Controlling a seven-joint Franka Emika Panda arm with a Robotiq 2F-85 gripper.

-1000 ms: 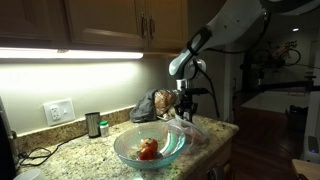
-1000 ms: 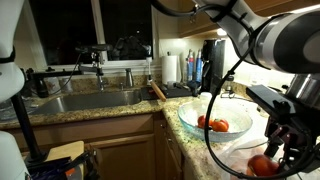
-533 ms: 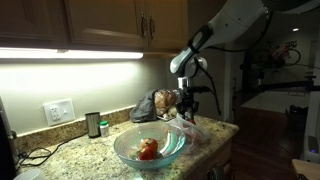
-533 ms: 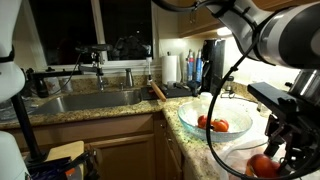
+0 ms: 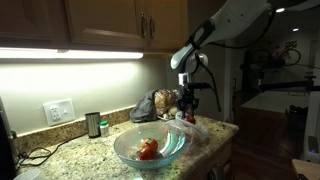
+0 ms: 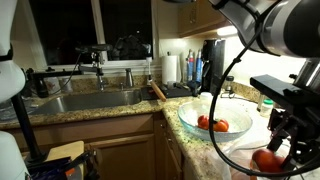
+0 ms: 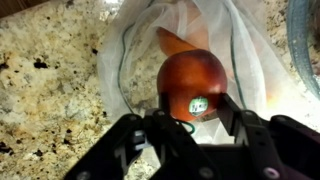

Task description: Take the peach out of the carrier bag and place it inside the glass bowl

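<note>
My jaws, half closed on the peach (image 7: 192, 82), have risen slightly off the plastic (image 7: 128, 52), so the bowl (image 5: 120, 150) comes next.

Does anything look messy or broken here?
Nothing is spilled or broken. The only untidy thing is the whitish plastic bag, lying crumpled and open on the granite counter, beneath the peach that the pincer grips.
</note>
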